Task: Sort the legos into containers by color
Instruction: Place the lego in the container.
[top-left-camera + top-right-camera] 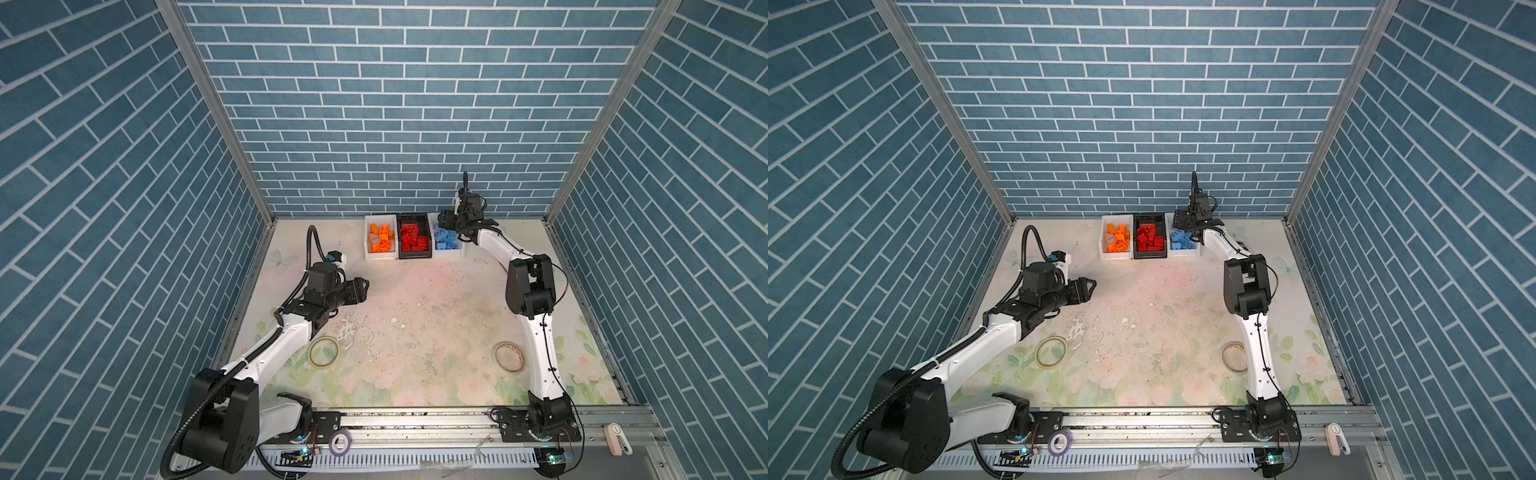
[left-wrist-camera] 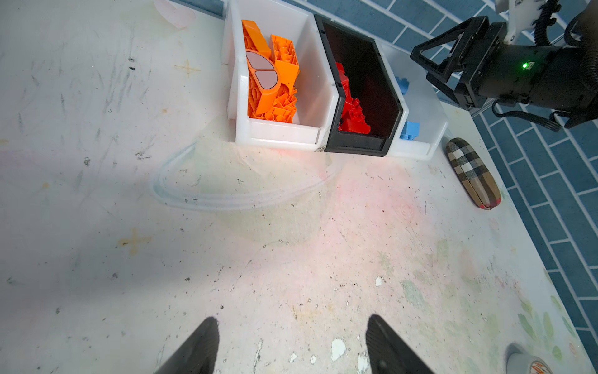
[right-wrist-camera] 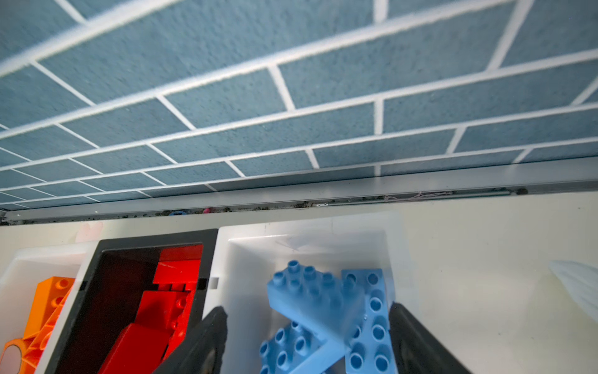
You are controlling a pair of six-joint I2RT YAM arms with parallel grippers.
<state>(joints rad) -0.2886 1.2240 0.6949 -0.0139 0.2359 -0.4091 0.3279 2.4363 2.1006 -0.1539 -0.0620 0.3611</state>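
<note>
As the right gripper (image 3: 306,311) gapes at one o'clock, blue bricks (image 3: 373,327) lie binned.
Lift straight up; left gripper (image 2: 293,320) wide, empty.

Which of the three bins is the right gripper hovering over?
The white bin of blue bricks, beside the black bin. The right gripper's open fingers straddle its bricks; the other white bin holds orange ones.

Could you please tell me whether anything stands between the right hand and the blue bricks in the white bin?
Nothing visible does. The right hand hangs open over the open-topped white bin, and the blue bricks lie directly beneath it, with no lid or other thing over them.
</note>
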